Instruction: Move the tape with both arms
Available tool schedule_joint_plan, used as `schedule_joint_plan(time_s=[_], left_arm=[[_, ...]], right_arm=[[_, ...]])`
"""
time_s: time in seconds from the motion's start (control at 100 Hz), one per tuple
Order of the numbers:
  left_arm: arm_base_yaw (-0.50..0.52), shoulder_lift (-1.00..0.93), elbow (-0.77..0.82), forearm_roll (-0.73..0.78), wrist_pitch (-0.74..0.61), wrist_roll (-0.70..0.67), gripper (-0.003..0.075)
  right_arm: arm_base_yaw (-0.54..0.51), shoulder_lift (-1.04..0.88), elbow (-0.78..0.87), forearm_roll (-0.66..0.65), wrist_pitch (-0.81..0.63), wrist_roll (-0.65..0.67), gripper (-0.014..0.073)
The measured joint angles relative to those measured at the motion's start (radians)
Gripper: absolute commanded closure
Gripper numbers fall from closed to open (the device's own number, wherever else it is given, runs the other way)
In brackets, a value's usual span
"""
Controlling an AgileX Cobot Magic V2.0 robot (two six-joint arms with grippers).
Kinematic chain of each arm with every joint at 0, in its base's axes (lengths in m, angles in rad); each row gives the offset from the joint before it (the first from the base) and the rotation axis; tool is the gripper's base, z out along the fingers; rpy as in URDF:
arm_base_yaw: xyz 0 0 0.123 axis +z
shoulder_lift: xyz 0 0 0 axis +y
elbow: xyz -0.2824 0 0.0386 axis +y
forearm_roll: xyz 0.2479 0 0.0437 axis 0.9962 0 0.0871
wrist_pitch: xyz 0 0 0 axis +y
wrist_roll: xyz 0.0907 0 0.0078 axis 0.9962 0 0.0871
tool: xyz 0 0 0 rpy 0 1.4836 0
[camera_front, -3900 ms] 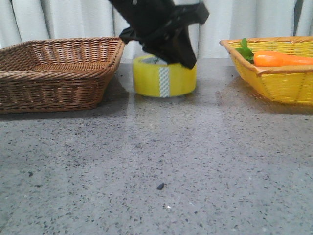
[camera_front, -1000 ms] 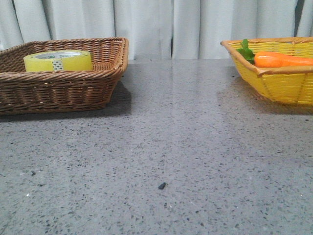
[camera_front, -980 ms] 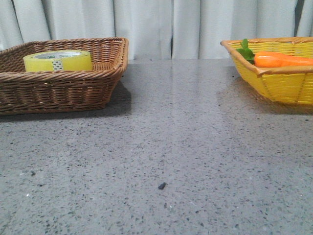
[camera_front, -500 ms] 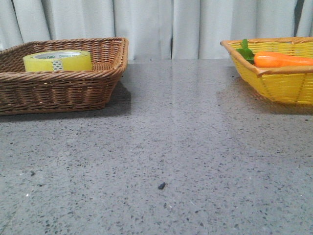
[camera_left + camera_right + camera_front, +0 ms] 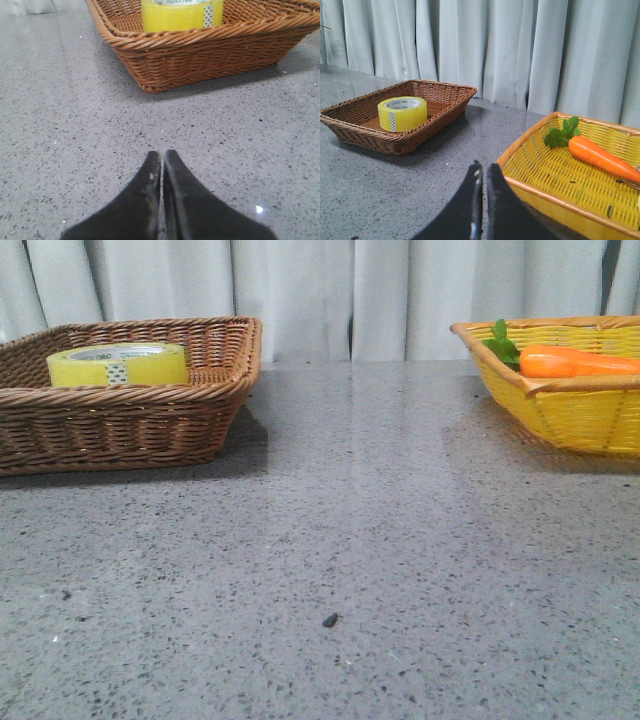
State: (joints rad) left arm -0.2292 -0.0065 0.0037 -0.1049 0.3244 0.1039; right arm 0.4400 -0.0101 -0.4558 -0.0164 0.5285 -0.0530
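The tape (image 5: 118, 365), a yellow roll with a white core and a patterned strip, lies flat inside the brown wicker basket (image 5: 150, 415) at the far left. It also shows in the left wrist view (image 5: 176, 14) and the right wrist view (image 5: 402, 113). Neither arm appears in the front view. My left gripper (image 5: 162, 156) is shut and empty, low over the bare table short of the brown basket (image 5: 210, 47). My right gripper (image 5: 483, 169) is shut and empty, beside the yellow basket's near rim.
A yellow basket (image 5: 570, 410) at the far right holds an orange carrot (image 5: 575, 362) with green leaves; it also shows in the right wrist view (image 5: 560, 170). A small dark speck (image 5: 328, 620) lies on the grey stone table. Grey curtains hang behind.
Earlier a black gripper held the tape on the table's middle rear. Now the tape sits in the brown basket and no arm shows in front. Nothing moved in the last second.
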Motion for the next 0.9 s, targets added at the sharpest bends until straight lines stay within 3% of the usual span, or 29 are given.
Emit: schedule_joint_plan(time_s=[0.24,0.36,0.68,0.9], left_arm=[[0.0,0.0,0.0,0.0,0.0,0.0,0.0741],[0.0,0.0,0.0,0.0,0.0,0.0,0.0741],[0.0,0.0,0.0,-0.001,0.0,0.0,0.0741],[0.0,0.0,0.0,-0.002,0.0,0.0,0.0741]], right_arm=[[-0.01,0.0,0.0,-0.037,0.063,0.0,0.066],[-0.076,0.0,0.041,-0.096,0.097,0.002,0.066],[-0.329,0.0,0.447,0.016,-0.179,0.025,0.066],[-0.375,-0.002,0.465,0.024,-0.197,0.029,0.066]])
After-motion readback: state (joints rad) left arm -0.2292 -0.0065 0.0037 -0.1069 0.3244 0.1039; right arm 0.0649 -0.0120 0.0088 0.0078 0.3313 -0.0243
